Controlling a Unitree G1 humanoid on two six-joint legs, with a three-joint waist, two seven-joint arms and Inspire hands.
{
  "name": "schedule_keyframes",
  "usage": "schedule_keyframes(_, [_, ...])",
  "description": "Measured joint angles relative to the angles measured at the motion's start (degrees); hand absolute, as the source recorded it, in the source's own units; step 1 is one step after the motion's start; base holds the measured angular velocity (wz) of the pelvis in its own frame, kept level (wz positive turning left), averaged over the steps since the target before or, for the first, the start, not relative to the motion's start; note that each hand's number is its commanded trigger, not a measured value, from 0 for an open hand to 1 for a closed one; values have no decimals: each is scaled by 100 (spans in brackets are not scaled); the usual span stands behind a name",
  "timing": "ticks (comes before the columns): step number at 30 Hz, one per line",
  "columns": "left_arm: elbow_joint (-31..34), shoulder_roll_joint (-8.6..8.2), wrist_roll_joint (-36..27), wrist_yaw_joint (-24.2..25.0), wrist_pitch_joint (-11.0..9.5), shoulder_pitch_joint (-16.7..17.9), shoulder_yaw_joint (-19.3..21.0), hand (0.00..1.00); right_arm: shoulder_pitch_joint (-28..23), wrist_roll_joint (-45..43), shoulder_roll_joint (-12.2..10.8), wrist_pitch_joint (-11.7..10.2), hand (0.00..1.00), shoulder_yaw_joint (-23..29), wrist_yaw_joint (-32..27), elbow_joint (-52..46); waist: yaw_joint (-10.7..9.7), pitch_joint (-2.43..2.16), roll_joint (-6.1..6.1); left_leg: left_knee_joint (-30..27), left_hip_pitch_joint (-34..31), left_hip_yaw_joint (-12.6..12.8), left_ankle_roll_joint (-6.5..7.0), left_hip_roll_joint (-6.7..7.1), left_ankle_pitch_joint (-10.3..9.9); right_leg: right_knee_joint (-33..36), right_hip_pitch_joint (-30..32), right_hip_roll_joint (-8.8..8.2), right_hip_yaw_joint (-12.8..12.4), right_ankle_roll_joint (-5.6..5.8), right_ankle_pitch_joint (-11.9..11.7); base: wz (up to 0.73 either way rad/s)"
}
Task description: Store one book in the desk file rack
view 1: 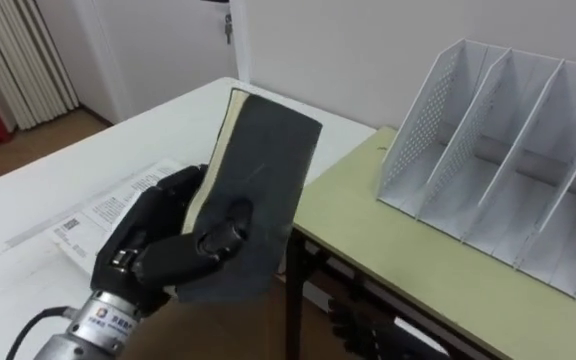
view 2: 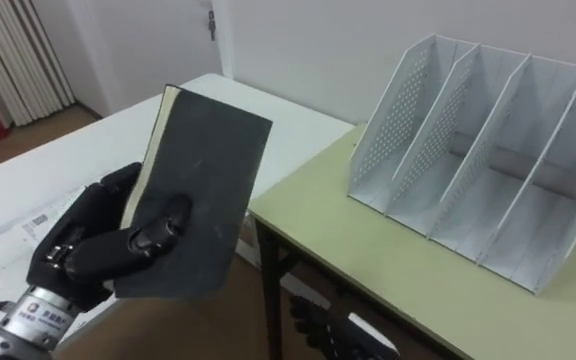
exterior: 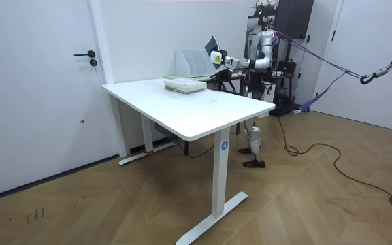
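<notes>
Book (view 1: 263,170) is up off the counter, pinched in my left robot hand (view 1: 153,250): thumb across the dark cover, fingers curled behind the spine. It hangs tilted, left of the file rack (view 1: 508,150) and well apart from it. The rack stands on the green counter (view 1: 418,260). Books (view 1: 108,210) lie further left on the white counter (view 1: 88,165). My right robot hand (view 2: 323,328) shows low, below the rack; it's open.

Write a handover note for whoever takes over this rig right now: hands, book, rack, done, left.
Left hand: shut on the dark book, held up tilted between the white table and the green desk.
Right hand: low by the desk's near edge, moving.
File rack: on the desk, the slots in view empty.
Done: book in hand.
Left: carry it to the rack, slide it into a slot, let go.
</notes>
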State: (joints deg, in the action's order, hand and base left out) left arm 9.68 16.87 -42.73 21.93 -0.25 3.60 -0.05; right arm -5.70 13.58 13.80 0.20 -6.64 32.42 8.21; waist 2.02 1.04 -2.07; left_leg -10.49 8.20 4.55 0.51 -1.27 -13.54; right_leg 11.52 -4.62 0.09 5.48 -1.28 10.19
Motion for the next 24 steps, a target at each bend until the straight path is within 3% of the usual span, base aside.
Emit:
schedule_keyframes(5, [0,-43,-452,626,143,112,11,100,15,622,-45,106,0,357,521,-354,15,-7,9,-13,-53,11,0,-15,0,23,73,-12,10,-3,5,0])
schedule_keyframes(11, [-295,-44,-1078,1267,252,113,-6,100,14,1410,-43,309,0,356,818,-641,-6,-20,29,-39,-58,19,0,-20,0,85,88,-22,-53,1,8,-1])
schedule_keyframes(17, [-506,-43,-1087,1575,514,114,-12,100,16,1825,-49,513,0,355,905,-817,-5,-77,127,-99,-59,5,0,-15,0,121,77,-28,-60,-1,16,-1])
schedule_keyframes(24, [-577,-17,-1107,1927,830,114,-28,100,24,2591,-38,871,0,353,1302,-862,8,-80,96,-104,-75,41,1,-32,-4,153,174,4,-115,-6,16,-2])
